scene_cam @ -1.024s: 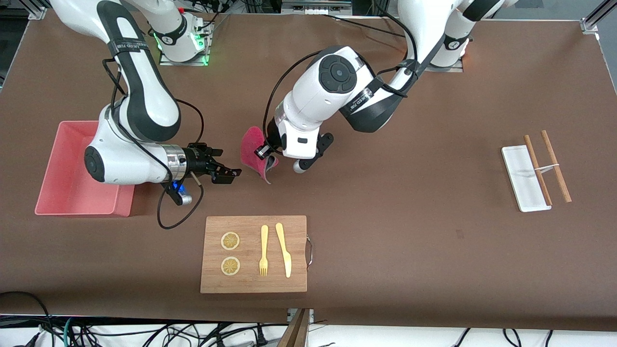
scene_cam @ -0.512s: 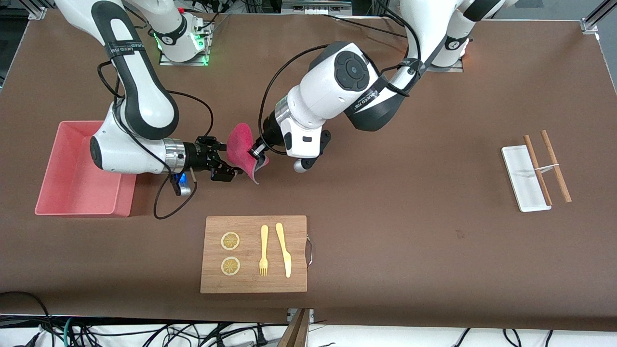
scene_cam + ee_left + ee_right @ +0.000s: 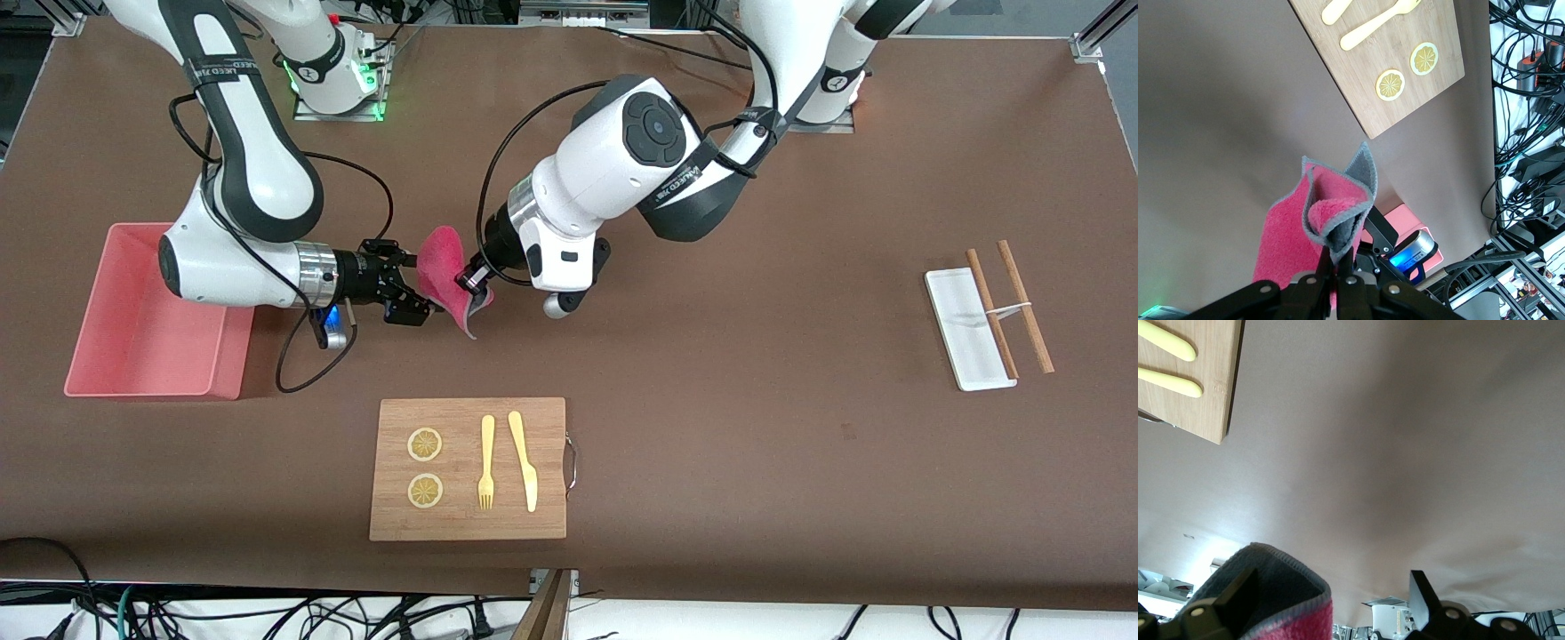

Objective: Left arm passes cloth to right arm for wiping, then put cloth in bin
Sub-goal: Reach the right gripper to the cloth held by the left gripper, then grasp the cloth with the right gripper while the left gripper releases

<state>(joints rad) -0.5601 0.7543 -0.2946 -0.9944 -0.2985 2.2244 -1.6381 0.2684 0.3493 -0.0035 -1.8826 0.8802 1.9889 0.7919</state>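
Two lemon slices (image 3: pixel 425 444) (on board (image 3: pixel 551 409)), two chopsticks (image 3: pixel 1011 305).

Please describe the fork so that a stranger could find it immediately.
Look at the wooden board lying nearer the front camera than both grippers. The fork lies on it between two lemon slices and a knife; only it ends in prongs.

The cloth (image 3: pixel 444 277) covers the left gripper's (image 3: pixel 469 283) fingertips, and the left arm hides part of the bin (image 3: pixel 116 356).

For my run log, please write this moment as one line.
phase: handover | left gripper: shut on cloth | right gripper: open around cloth | bin: no cloth
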